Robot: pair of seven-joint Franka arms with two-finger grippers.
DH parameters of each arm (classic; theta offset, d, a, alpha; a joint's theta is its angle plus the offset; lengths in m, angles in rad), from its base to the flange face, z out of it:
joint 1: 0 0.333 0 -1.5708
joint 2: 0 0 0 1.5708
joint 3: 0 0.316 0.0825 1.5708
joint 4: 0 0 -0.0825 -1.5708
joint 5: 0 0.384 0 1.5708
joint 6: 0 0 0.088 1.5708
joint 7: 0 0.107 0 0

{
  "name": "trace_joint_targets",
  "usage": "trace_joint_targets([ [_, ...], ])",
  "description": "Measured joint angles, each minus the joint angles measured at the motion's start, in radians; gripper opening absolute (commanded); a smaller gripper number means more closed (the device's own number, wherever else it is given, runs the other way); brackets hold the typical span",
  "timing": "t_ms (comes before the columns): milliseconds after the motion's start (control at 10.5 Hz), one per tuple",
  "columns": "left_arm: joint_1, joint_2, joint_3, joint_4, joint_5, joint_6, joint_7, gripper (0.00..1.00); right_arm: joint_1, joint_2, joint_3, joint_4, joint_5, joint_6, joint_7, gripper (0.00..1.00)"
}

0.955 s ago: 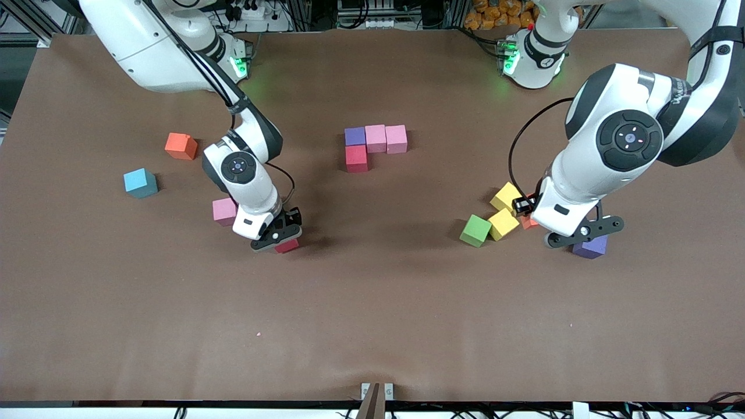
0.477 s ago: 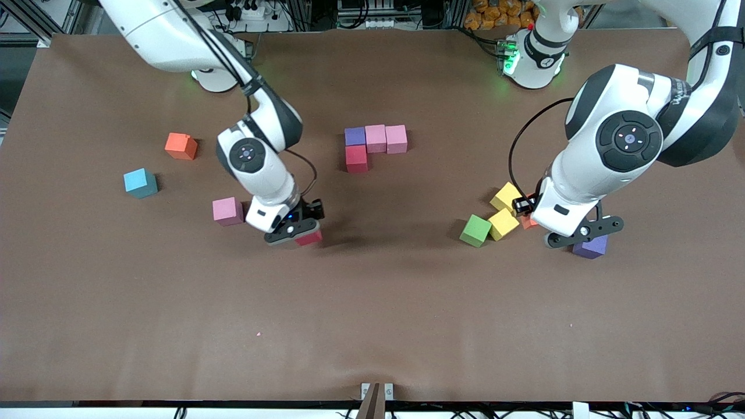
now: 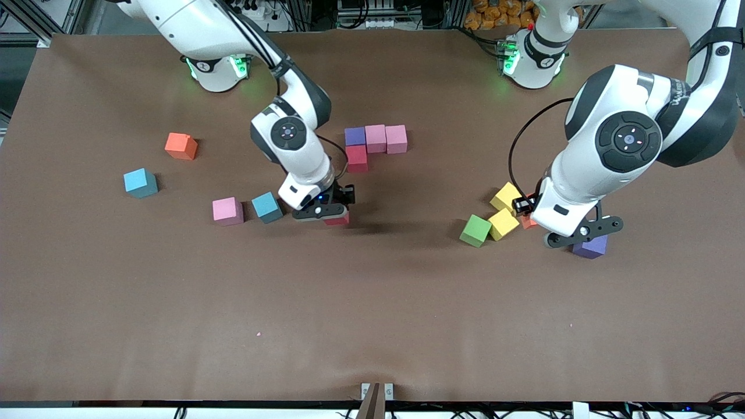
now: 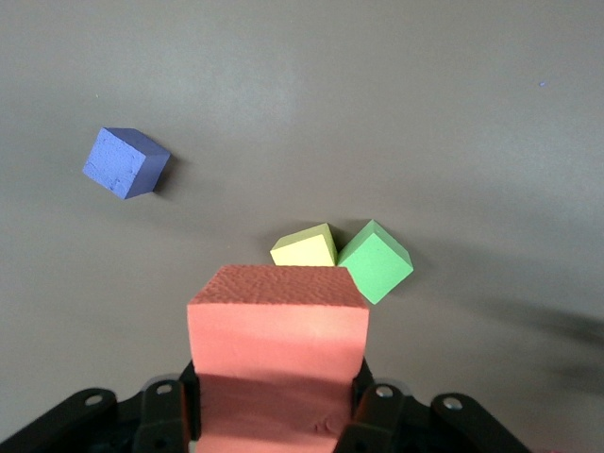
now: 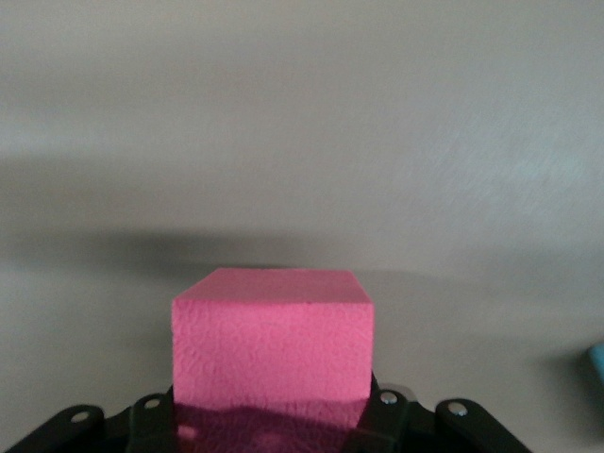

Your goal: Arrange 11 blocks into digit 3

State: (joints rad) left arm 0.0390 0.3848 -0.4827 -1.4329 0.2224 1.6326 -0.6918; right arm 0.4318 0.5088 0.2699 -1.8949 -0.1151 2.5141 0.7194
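My two arms (image 3: 617, 151) are glossy white with black joint bands and round black caps marked with small lights. Black cables loop along each forearm. Green lamps glow at both bases (image 3: 527, 55). Each black claw (image 3: 323, 212) carries silver screws.

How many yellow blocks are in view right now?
2. Both lie toward the left arm's end: the farther yellow block, and the nearer yellow block touching the green block. Others may be hidden.

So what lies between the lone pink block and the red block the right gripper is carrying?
In the front view, a light blue block sits between the pink block and the red block in the right gripper.
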Motion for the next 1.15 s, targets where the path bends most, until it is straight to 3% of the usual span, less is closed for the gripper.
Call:
trace_joint_targets([
  [382, 0.001, 0.000, 0.000, -0.001, 0.000, 0.000, 0.000, 0.08, 0.094, 0.024, -0.006, -0.017, 0.000, -0.003, 0.106, 0.32],
  [1145, 0.001, 0.000, 0.000, -0.002, 0.000, 0.000, 0.000, 0.07, 0.165, 0.024, -0.018, -0.085, -0.048, 0.040, 0.214, 0.32],
])
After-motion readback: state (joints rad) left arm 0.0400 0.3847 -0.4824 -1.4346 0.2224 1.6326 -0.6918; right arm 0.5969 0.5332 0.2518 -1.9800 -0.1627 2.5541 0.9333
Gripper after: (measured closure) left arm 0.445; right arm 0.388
